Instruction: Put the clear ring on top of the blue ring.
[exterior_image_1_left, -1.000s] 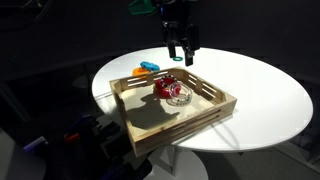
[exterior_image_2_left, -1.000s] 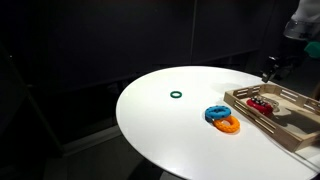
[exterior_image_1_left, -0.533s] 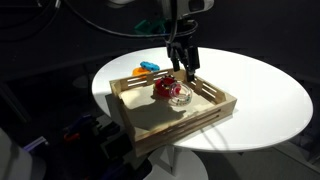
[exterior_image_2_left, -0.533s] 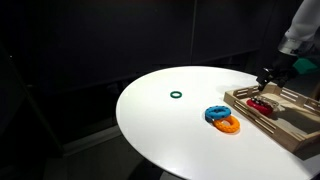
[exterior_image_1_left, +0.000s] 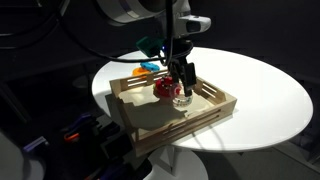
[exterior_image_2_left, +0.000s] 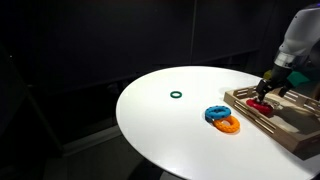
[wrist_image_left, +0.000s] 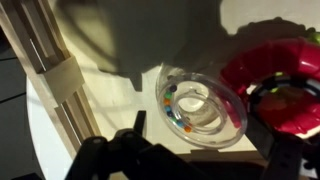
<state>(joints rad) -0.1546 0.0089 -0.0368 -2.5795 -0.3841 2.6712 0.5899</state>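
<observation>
On the dark room's white worktop (exterior_image_1_left: 262, 92), the clear ring (wrist_image_left: 205, 128) is being straddled by the spread-open gripper (exterior_image_1_left: 183, 88); centring is being called for, clear of the red ring (wrist_image_left: 290, 72).

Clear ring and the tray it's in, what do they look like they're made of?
The clear ring looks like glossy transparent plastic, possibly glass: the surface beneath shows through it, with bright highlights and small coloured specks inside. The tray looks like pale bare wood: slatted walls, matt surface.
</observation>
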